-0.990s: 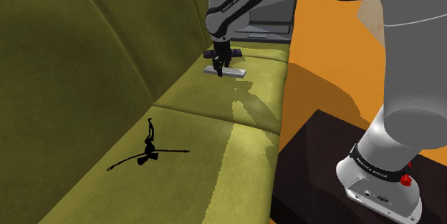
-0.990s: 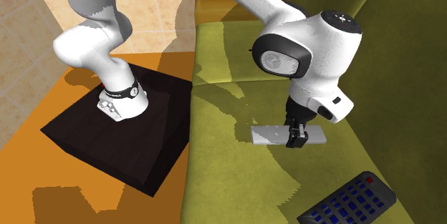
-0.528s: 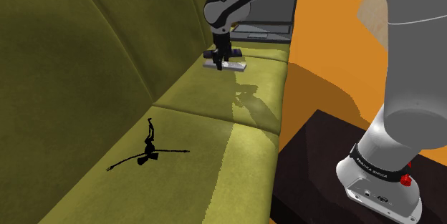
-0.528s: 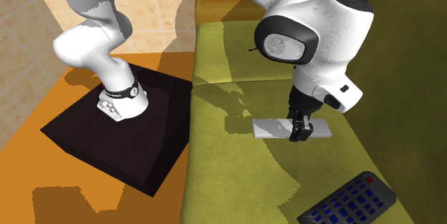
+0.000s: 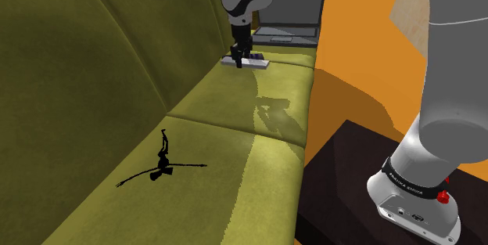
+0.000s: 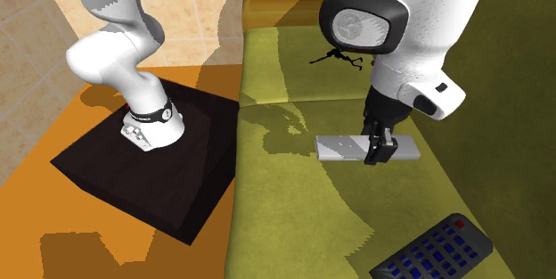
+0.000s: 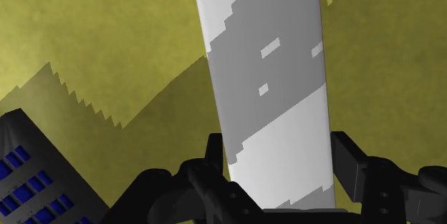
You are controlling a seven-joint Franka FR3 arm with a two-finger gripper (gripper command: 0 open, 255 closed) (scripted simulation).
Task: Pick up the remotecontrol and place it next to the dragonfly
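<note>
Showing the shoulder view from its left: a black dragonfly (image 5: 162,165) lies on the near cushion of an olive sofa (image 5: 227,149), toward the seat's back edge. Well apart from it, over the far cushion and also nearer the back edge than the front, the black gripper (image 5: 238,57) points down. It pinches a flat grey remote control (image 5: 256,63) across its width. The remote control hangs level above the seat, with its shadow lying apart from it on the cushion below. At the right, the arm's white base stands on a dark box (image 5: 336,165) on an orange floor (image 5: 352,63). In the wrist view, the fingers (image 7: 213,152) press the two long edges of the remote control. A black keypad with blue buttons (image 7: 29,179) lies on the seat nearby.
</note>
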